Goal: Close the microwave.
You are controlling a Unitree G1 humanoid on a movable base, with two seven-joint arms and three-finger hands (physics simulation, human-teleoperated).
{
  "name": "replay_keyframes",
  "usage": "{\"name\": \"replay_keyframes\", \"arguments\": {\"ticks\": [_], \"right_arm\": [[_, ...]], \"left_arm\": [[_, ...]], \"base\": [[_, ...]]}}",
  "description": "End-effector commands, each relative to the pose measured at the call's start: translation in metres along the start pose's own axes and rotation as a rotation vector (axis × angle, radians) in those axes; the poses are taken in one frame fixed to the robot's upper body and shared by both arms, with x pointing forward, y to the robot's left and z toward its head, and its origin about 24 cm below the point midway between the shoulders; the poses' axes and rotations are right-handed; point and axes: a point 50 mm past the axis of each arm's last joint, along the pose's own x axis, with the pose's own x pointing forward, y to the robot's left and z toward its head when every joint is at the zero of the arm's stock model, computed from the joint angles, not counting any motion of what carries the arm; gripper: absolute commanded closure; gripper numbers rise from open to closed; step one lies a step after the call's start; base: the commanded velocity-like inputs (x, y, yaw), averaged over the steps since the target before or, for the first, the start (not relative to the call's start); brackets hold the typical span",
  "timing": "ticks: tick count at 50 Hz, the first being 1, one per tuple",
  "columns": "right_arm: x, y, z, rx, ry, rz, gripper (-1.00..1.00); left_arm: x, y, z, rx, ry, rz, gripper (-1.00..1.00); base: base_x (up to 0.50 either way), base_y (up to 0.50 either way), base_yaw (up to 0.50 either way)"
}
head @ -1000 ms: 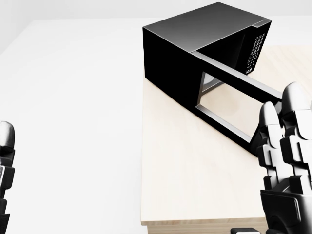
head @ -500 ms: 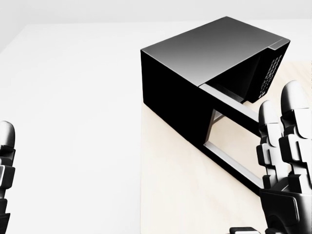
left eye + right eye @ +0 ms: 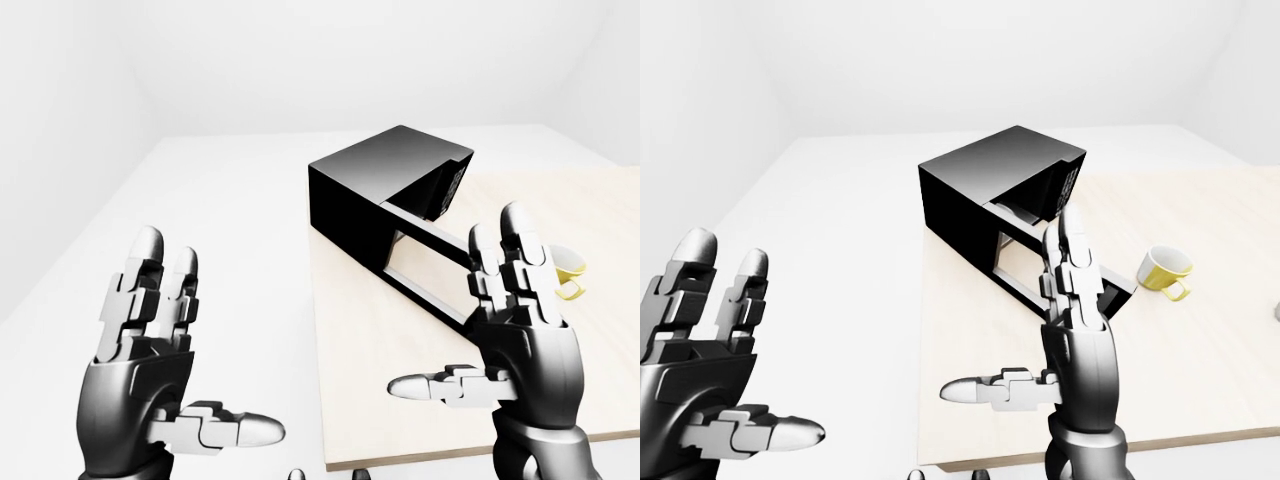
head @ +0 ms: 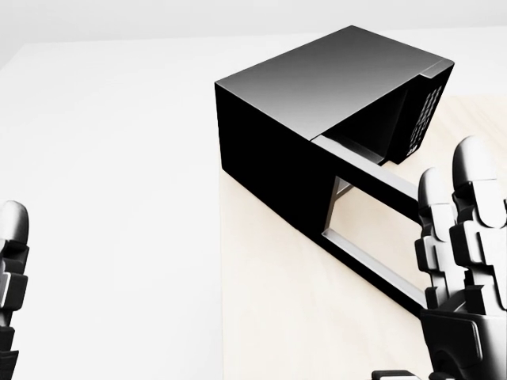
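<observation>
The black microwave (image 3: 385, 185) stands on the far left corner of a light wood table (image 3: 400, 370). Its door (image 3: 425, 272) is swung wide open towards me and stands edge-on; the head view shows the door frame (image 4: 368, 237) and the keypad (image 4: 424, 119). My right hand (image 3: 495, 330) is open, fingers up and thumb out to the left, just in front of the door, near its free end; touching or apart cannot be told. My left hand (image 3: 165, 345) is open and empty, raised over the white floor left of the table.
A yellow mug (image 3: 1162, 270) stands on the table right of the microwave door, partly behind my right hand in the left-eye view. The table's left edge (image 3: 318, 340) runs down from the microwave. White floor and walls surround the table.
The whole head view has shifted: the microwave now sits lower and a little further left in the picture. Both hands keep their places in the view, open.
</observation>
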Motion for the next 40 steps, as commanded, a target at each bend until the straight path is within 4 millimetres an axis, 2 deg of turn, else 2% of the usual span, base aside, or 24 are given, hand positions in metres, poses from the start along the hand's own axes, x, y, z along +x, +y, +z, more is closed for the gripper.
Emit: {"name": "replay_keyframes", "arguments": {"ticks": [1,10,15,20,40], "right_arm": [[-0.001,0.0,-0.001,-0.001,0.009,0.003,-1.0],[-0.002,0.004,-0.006,-0.014,0.033,0.012,-1.0],[-0.001,0.008,-0.018,-0.017,0.075,0.024,-1.0],[0.003,0.011,-0.039,-0.028,0.142,0.023,-1.0],[0.011,0.013,-0.089,-0.066,0.296,-0.003,-1.0]], "left_arm": [[-0.001,0.001,0.0,-0.025,0.001,-0.003,-1.0],[0.0,0.003,0.001,-0.026,-0.011,0.006,-1.0],[0.0,0.003,0.002,-0.025,-0.015,0.009,-1.0],[0.0,0.003,0.002,-0.022,-0.018,0.006,-1.0],[0.0,0.003,0.002,-0.02,-0.022,0.005,-1.0]], "base": [[0.0,0.0,0.0],[0.0,0.0,0.0],[0.0,0.0,0.0],[0.0,0.0,0.0],[0.0,0.0,0.0]]}}
